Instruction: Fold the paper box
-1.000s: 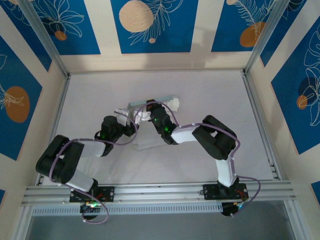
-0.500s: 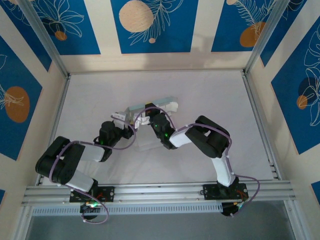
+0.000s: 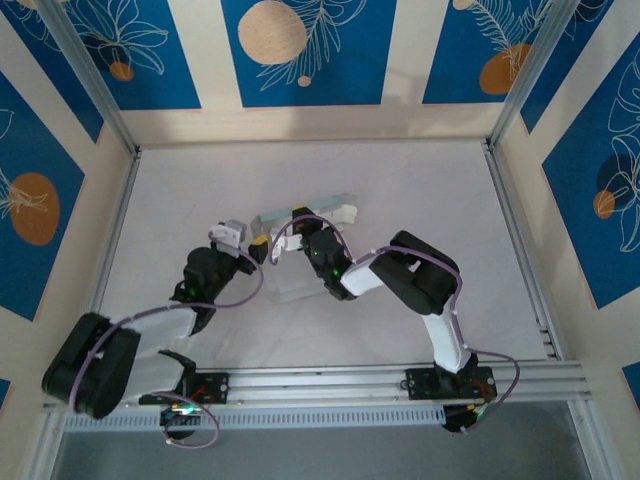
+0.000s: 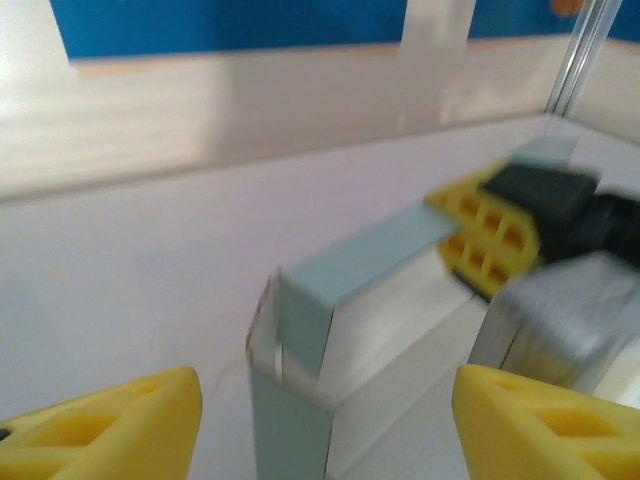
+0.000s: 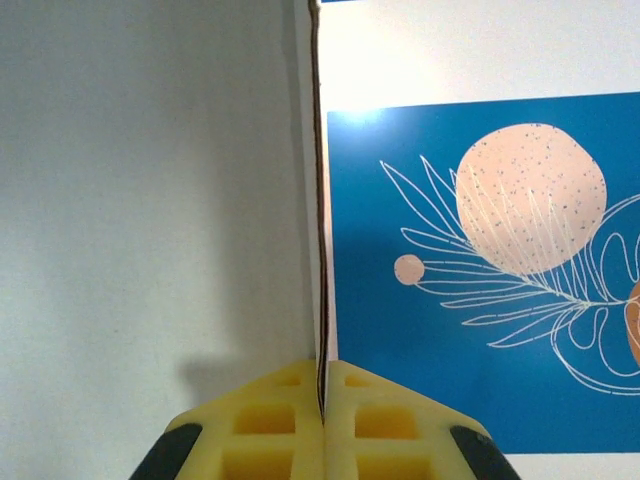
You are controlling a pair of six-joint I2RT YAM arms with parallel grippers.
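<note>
Well, from above, the white table (image 3: 420, 190) has blue picture walls (image 3: 300, 50) around it, and the paper box (image 3: 300, 212) stands mid-table. By my left wrist, my left gripper (image 4: 322, 400) is spread wide, the box just ahead. By my right wrist, my right gripper (image 5: 322, 420) pinches its thin wall.

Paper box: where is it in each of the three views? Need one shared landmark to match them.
Top external: box mid-table, just beyond both wrists.
Left wrist: centre, grey-green panel, with the right gripper clamping its far end.
Right wrist: edge-on, a thin vertical line up the middle, pinched in the right gripper.
Shared landmark: blue wall, top of left wrist, right half of right wrist.
</note>
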